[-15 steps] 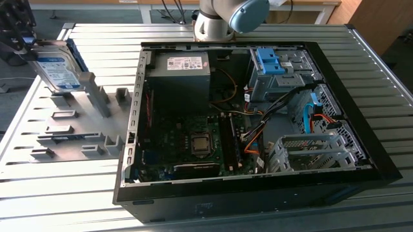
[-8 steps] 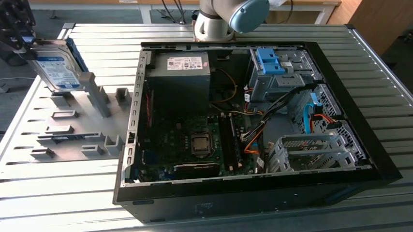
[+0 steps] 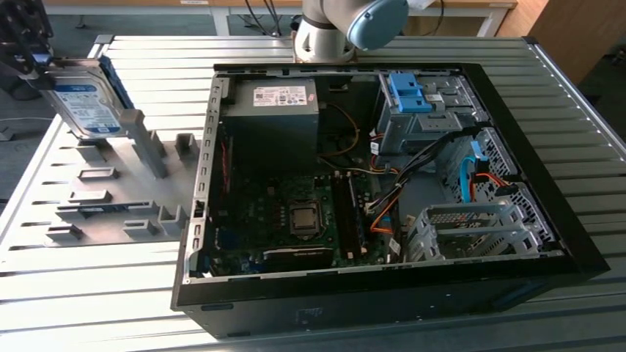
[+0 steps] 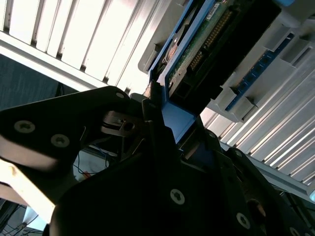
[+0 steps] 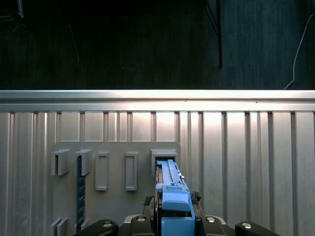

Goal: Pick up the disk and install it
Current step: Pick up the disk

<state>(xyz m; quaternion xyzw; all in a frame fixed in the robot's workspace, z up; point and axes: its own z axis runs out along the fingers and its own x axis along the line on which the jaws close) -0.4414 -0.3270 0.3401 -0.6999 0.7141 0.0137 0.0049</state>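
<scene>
Clamping on the disk [image 4: 197,46]: gripper [image 4: 172,118] closed, its dark fingers [image 4: 150,113] pressed against the bright blue rail at one end of the drive, seen close in the second wrist view. That view gives the underside: green circuit board, a row of connector pins, blue rail along the edge. First wrist view looks along the drive's narrow edge instead: gripper [image 5: 172,223] at the near end, disk [image 5: 170,189] as a thin blue-edged strip running out to a slot block on the grey fixture plate [image 5: 115,201], which lies on the ribbed aluminium counter [image 5: 246,162]. Exterior view supplies the label face: disk [image 3: 88,106] stands on edge, slightly tilted, silver with a white-and-blue label, blue rail down its far side, gripper [image 3: 29,55] on its upper end. It is at the exterior view's left, over the fixture plate [image 3: 98,198], beside a tall grey post; cannot tell whether its lower edge touches the plate. Well apart, toward the exterior view's right, the open computer case [image 3: 391,308] lies on the counter [image 3: 88,308], with a grey power-supply box [image 3: 269,117] and a silver drive cage [image 3: 470,235] inside. Arm base [image 3: 328,33] behind the case.
</scene>
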